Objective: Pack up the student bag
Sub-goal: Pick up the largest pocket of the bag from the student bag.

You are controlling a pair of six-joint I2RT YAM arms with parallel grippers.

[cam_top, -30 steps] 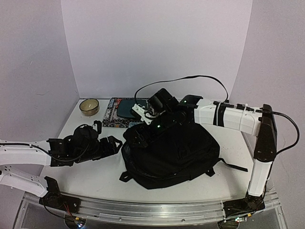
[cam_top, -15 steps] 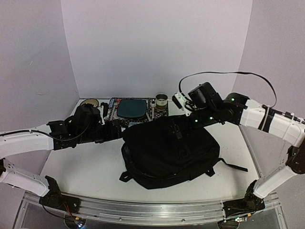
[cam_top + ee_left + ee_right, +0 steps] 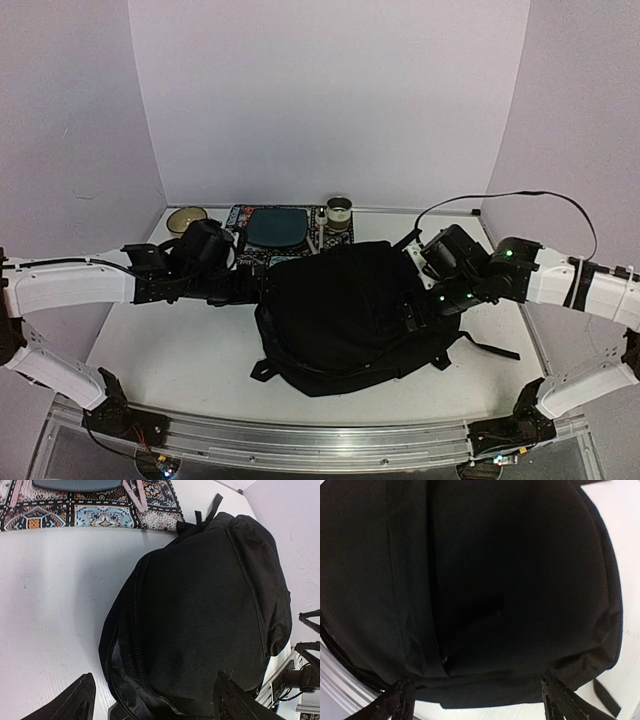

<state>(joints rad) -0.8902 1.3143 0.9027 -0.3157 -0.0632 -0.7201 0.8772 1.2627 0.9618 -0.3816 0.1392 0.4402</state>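
The student bag (image 3: 345, 320), a large black backpack, lies flat in the middle of the table. My left gripper (image 3: 250, 286) is at the bag's left edge, open. In the left wrist view its jaws (image 3: 157, 706) stand wide over the zippered side of the bag (image 3: 200, 600), with nothing held. My right gripper (image 3: 418, 312) hangs at the bag's right side, open as well. The right wrist view shows its jaws (image 3: 480, 702) spread across the edge of the bag (image 3: 495, 580), with black fabric between the fingertips (image 3: 564, 700) but no grip on it.
Behind the bag lies a patterned mat (image 3: 232, 245) with a dark teal pad (image 3: 278, 227) on it. A small bowl (image 3: 186, 220) stands at the back left and a small cup (image 3: 339, 210) at the back middle. A black strap (image 3: 490, 348) trails out to the bag's right.
My left arm has reached right, up to the bag's left edge. My right arm has swung from the bag's far left top over to its right side and come lower.
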